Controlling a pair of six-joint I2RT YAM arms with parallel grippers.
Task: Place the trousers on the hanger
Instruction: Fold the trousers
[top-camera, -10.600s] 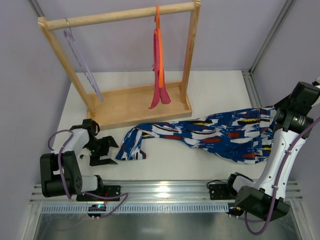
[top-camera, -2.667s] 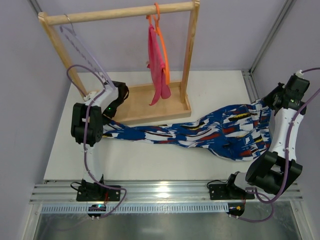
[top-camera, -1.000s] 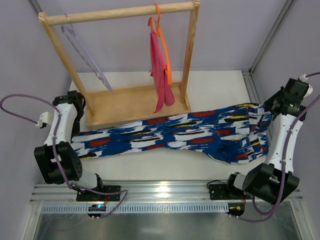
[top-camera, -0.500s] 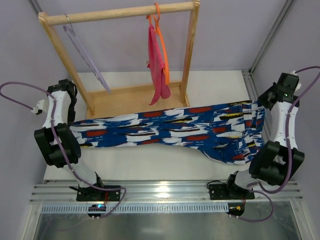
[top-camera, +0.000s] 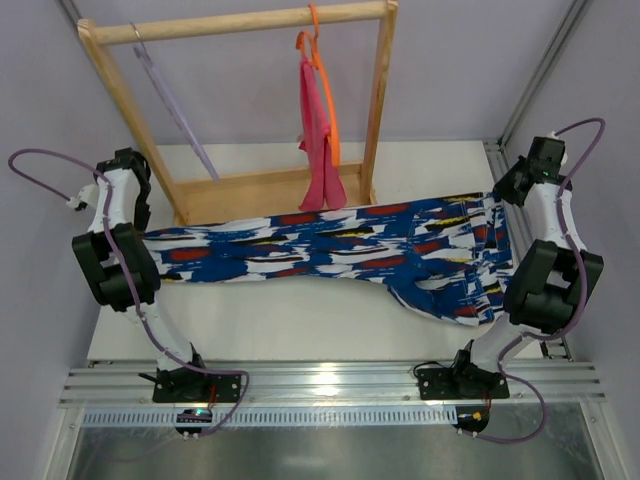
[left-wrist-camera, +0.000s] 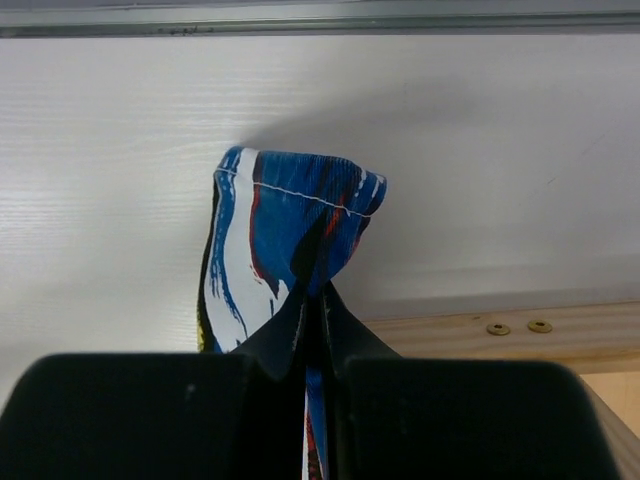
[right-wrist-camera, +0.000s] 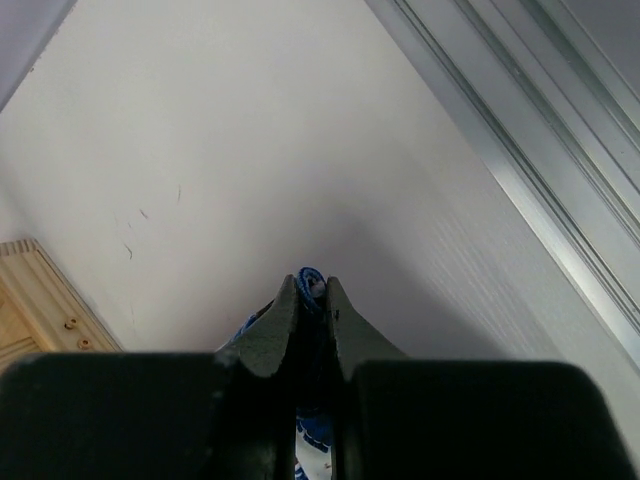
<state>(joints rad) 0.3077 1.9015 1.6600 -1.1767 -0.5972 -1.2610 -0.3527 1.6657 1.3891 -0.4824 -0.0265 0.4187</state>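
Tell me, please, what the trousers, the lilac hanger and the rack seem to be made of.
The trousers: soft printed fabric that sags and creases, with a stitched hem. The hanger: probably plastic, thin and opaque. The rack: pale, seemingly unpainted wood with visible grain.

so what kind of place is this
Probably a robot lab test cell: plain walls boxing in a white table, an aluminium mounting rail, and a wooden rack holding a lilac hanger and an orange hanger.

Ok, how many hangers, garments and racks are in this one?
Hangers: 2, the lilac hanger and the orange hanger
Garments: 2, the trousers and the pink cloth
Racks: 1, the wooden rack
Total: 5
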